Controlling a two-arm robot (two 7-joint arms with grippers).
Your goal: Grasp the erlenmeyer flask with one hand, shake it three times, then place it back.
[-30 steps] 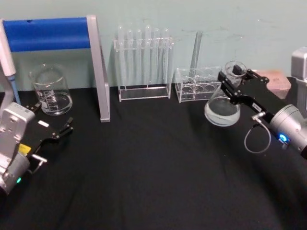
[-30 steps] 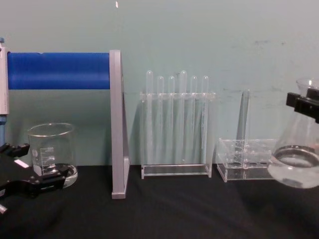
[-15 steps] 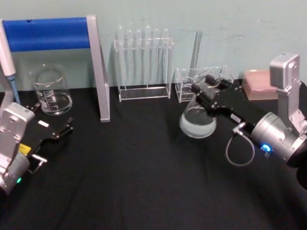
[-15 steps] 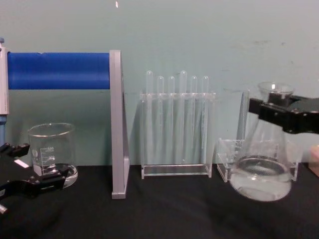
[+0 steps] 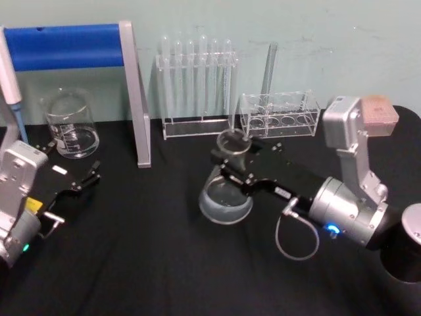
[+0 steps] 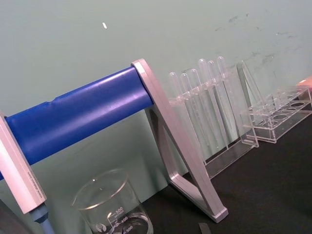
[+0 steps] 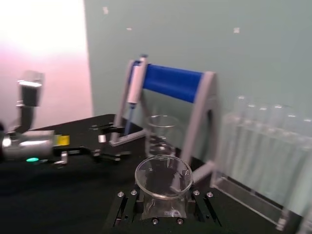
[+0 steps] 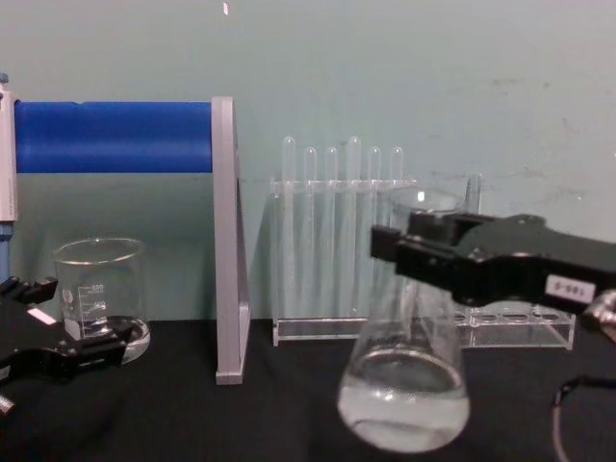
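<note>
The right gripper [image 5: 231, 163] clenches the erlenmeyer flask [image 5: 225, 201] by its neck, bulb hanging below it, apparently off the desk [image 5: 164, 263] for shaking; the left gripper [image 5: 74, 179] idles released.

beaker [image 5: 69, 125] | tube rack [image 5: 196, 89] | blue-barred stand [image 5: 66, 46] | low clear rack [image 5: 279, 115]

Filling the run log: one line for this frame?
right claw: shut on neck of clear glass conical flask, liquid inside | left claw: open, parked beside clear glass beaker
</note>
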